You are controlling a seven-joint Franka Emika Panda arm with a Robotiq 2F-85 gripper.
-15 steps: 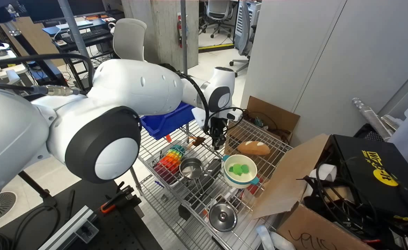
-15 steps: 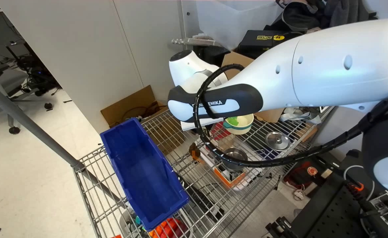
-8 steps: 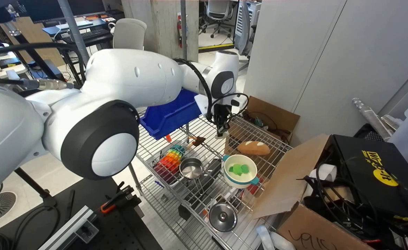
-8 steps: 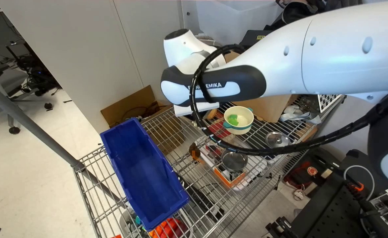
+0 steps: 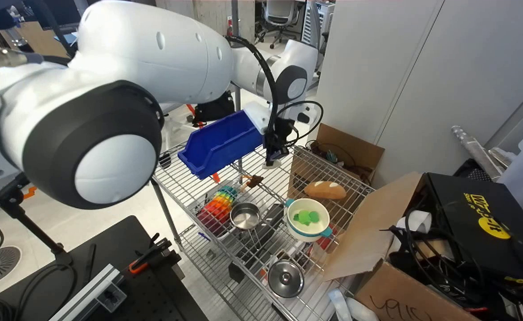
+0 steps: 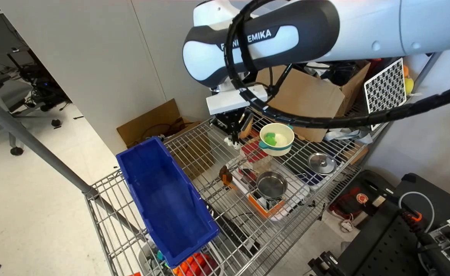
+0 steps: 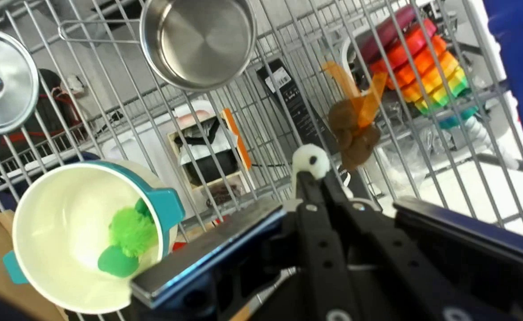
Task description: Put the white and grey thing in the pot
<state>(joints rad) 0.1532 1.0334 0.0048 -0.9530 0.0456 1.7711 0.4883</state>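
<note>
The jaws grasp the white and grey thing (image 7: 309, 161) at their tips, above the wire worktop (image 6: 209, 184) and apart from the pot (image 7: 199, 42) (round, shiny steel), while green pieces (image 7: 130, 234) lie in the teal-handled bowl (image 7: 56, 214).

A pale wall (image 5: 448, 62) rises behind the back edge of the bench (image 6: 206, 180) in both exterior views. In an exterior view a grey post (image 6: 35, 142) meets one bench corner; past that corner, a chair (image 6: 12, 88) stands on bright, off-white floor (image 6: 37, 199).
</note>
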